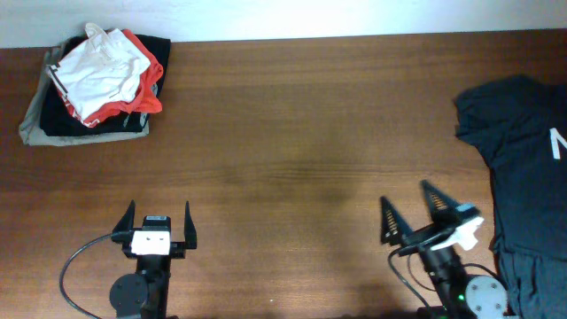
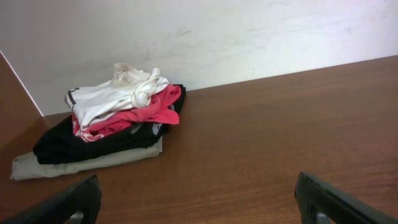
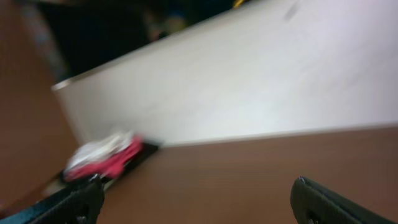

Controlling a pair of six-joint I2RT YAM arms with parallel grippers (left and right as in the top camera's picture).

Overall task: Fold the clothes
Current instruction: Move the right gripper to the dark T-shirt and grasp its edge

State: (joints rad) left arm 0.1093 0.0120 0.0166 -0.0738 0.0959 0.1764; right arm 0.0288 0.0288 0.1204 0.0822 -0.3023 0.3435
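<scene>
One dark navy T-shirt (image 1: 518,151) lies rumpled at the table's right side, just beside the right gripper (image 1: 404,193) and partly out of the overhead view. Likely risks: a pinch on a bunched spot catches two layers and drags the shirt as a lump instead of spreading it. If part of it hangs past the table (image 1: 292,133) edge, a tug could slide it off. The shirt looks thin, limp and wrinkled, with a white mark near the frame edge; collar and hem can't be told apart. The right gripper's jaws are spread wide, empty and clear of the cloth. The left gripper (image 1: 159,213) is also wide apart, holding nothing, well apart from the shirt. At the far left corner is a stack of clothes (image 1: 93,89): white and red pieces sit loose on top of black and khaki ones, and the top could slip if bumped.
</scene>
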